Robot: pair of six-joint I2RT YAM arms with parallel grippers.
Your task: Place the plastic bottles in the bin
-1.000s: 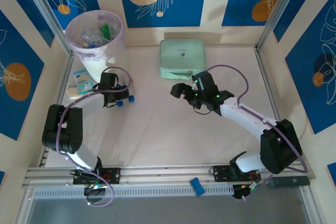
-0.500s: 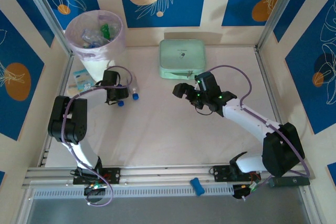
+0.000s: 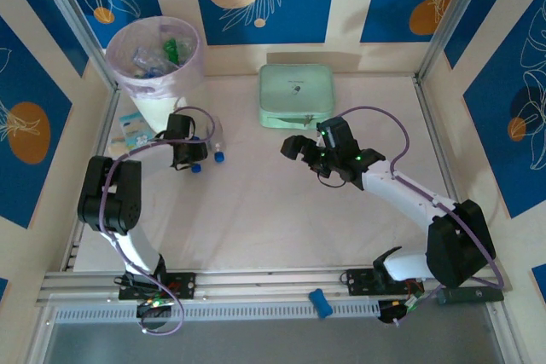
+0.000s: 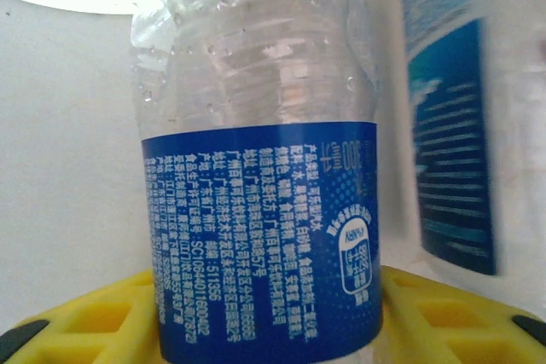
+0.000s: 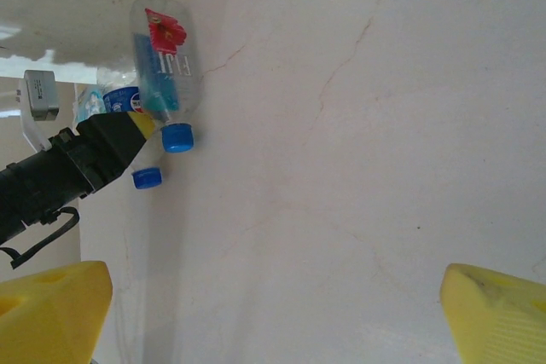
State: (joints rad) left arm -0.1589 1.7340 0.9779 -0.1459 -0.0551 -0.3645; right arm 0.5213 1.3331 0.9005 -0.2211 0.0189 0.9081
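Presently left claw (image 3: 186, 158) pinches a clear blue-label bottle (image 4: 256, 210) lying on the bench (image 3: 273, 210) — cap nearward, base toward the bin (image 3: 166, 91) just beyond. Second bottle (image 3: 216, 141) lies parallel alongside. Right claw (image 5: 273, 304) spread, mid-bench — farther off; left arm better placed.

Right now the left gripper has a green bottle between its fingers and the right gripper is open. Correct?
Not green. The bottle in the left gripper is clear with a blue label, as the left wrist view shows. The right gripper is open.
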